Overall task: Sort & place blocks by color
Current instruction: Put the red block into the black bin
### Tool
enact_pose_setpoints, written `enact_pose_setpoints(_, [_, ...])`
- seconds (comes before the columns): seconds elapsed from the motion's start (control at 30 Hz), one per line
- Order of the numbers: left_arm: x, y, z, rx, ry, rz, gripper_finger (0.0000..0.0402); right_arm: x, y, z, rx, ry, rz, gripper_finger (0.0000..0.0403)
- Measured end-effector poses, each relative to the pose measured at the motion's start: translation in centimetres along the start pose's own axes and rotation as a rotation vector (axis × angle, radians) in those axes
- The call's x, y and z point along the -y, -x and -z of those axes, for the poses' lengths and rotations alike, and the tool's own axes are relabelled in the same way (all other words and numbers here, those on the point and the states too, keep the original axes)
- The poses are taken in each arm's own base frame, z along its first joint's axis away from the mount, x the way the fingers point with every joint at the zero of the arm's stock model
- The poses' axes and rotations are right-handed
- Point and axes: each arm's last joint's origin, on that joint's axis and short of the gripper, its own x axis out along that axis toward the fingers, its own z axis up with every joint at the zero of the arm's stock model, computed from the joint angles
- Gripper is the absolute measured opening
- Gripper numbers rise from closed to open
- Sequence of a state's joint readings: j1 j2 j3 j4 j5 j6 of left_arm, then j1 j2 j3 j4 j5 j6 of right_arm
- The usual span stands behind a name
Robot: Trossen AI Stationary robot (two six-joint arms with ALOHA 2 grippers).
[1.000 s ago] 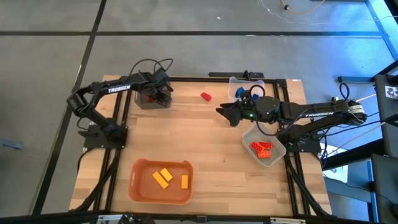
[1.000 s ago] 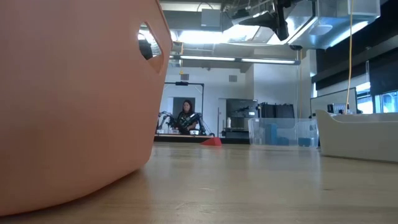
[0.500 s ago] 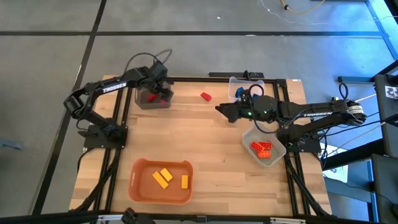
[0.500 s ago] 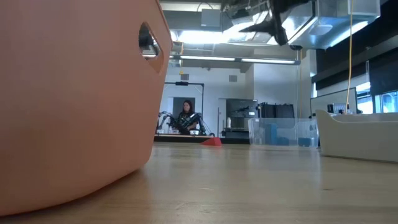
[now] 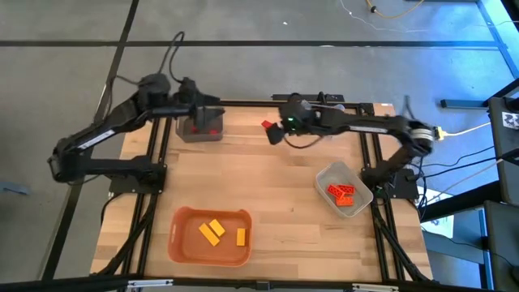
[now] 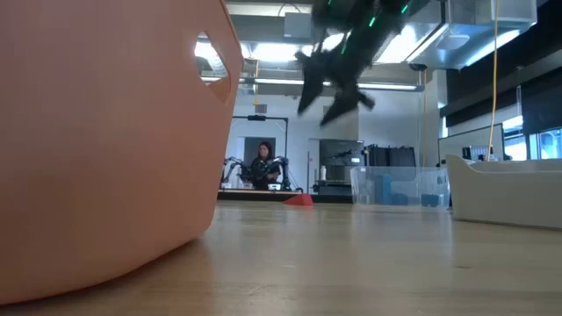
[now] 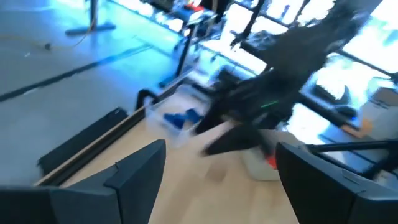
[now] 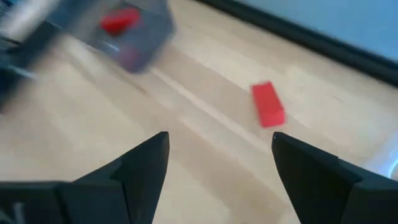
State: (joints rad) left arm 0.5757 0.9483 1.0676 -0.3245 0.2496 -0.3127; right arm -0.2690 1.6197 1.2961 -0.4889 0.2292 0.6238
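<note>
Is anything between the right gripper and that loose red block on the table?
Nothing visible. The right gripper hangs open well above the table, and the right wrist view shows only bare wood between its fingers and the block.

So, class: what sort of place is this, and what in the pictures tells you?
Probably a robotics lab or workshop. A wooden table in a dark metal frame carries two robot arms, ceiling light strips hang over a large open room, and a person sits at equipment far behind.
</note>
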Motion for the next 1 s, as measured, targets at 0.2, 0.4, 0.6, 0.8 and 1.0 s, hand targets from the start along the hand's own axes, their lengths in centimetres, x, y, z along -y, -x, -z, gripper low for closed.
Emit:
enact_pose_setpoints(0.2, [2.5,2.2,0.0,0.064,0.004,0.040,0.0293,2.9,-7.7,1.0,-0.118,-0.087,0.162,0.0283])
enact_pose_setpoints(0.4, [3.4,2.6,0.2,0.084,0.014,0.025,0.0293,4.7,-12.6,2.1,-0.158,-0.142,0.180,0.0283])
enact_pose_setpoints(0.6, [3.6,2.6,0.3,0.082,0.033,0.026,0.0293,5.0,-13.3,2.4,-0.157,-0.165,0.186,0.0248])
enact_pose_setpoints(0.8, [3.6,2.6,0.3,0.083,0.032,0.017,0.0293,4.8,-12.9,2.0,-0.157,-0.119,0.150,0.0083])
enact_pose_setpoints(1.0, [3.6,2.6,0.4,0.088,0.034,-0.007,0.0293,4.9,-13.2,2.0,-0.161,-0.076,0.141,0.0012])
